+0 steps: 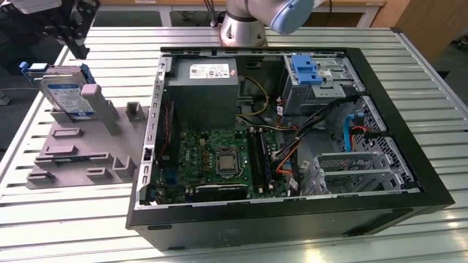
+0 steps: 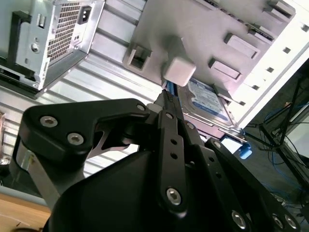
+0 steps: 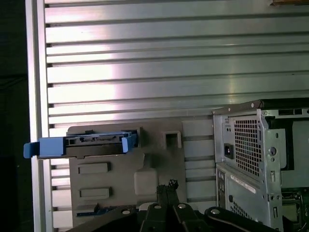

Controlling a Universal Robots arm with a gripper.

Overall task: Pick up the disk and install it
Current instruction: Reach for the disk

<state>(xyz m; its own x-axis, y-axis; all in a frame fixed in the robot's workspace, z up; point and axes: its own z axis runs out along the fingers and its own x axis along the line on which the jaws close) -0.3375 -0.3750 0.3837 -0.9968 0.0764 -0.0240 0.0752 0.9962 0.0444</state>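
Closed fingers [image 2: 171, 140] hover empty over grey fixture [image 1: 80, 145] propping the disk [image 1: 64, 94] beside computer case [image 1: 292, 222].

Open computer case [image 1: 292, 226] beside grey fixture block [image 1: 76, 147] on slatted table [image 1: 66, 219].

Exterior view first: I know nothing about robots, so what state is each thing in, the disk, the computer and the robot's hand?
Disk: standing on edge in the grey fixture, clipped in its blue frame, not held.
Computer case: lying on its side, side panel off, insides exposed.
Hand: shut, empty, hovering over the fixture beside the disk.
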